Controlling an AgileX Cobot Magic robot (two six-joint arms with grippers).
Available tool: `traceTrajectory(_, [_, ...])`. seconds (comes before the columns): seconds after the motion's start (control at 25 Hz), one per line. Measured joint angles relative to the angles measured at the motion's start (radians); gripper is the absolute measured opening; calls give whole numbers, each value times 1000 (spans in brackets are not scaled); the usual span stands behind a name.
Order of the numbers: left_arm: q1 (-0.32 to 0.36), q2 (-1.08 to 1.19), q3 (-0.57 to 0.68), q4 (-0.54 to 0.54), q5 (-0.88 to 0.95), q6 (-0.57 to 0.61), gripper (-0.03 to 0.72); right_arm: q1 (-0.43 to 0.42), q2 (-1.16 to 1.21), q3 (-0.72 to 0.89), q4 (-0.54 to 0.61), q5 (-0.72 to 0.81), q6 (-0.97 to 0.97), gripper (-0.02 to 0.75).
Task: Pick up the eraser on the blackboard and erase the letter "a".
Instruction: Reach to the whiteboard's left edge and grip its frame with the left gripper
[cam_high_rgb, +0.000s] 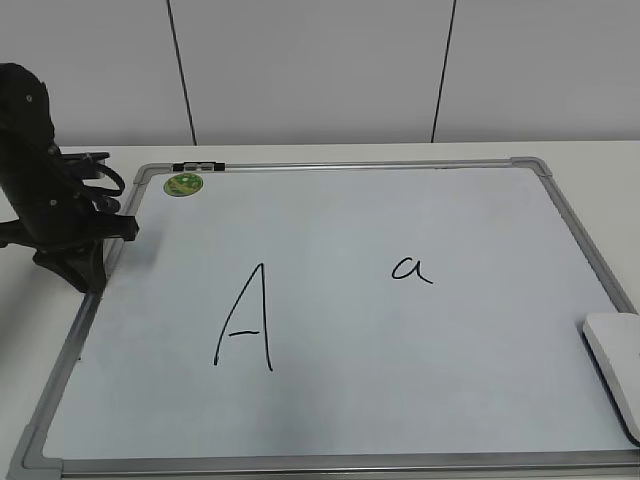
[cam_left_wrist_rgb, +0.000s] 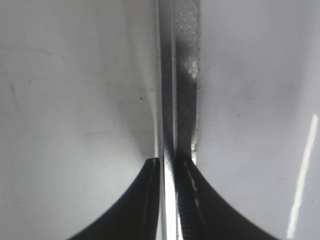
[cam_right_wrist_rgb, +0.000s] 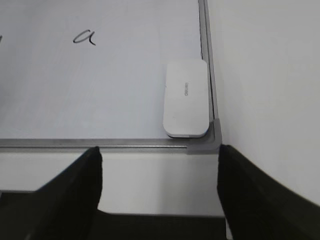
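You are lining up on the white rounded-rectangular plastic eraser (cam_right_wrist_rgb: 186, 98), which is lying flat in the near right corner of the large white dry-erase blackboard with its silver-grey metal frame (cam_right_wrist_rgb: 105, 145), close against the right rail. The right gripper (cam_right_wrist_rgb: 159, 165) is hanging spread wide and empty just short of the near rail, so carry it forward, centre it and close across the eraser's narrow width. The small handwritten black letter "a" (cam_right_wrist_rgb: 84, 37) is waiting up-board to the left, while the left gripper (cam_left_wrist_rgb: 169, 167), pressed almost together, is sitting at the board's left rail.
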Motion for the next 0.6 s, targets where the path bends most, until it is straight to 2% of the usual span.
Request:
traceTrajectory(0.2, [0, 0, 0, 0, 0, 0, 80, 2, 189, -28, -54, 36, 0, 534])
traceTrajectory(0.6, [0, 0, 0, 0, 0, 0, 80, 30, 464, -80, -63, 4, 0, 534])
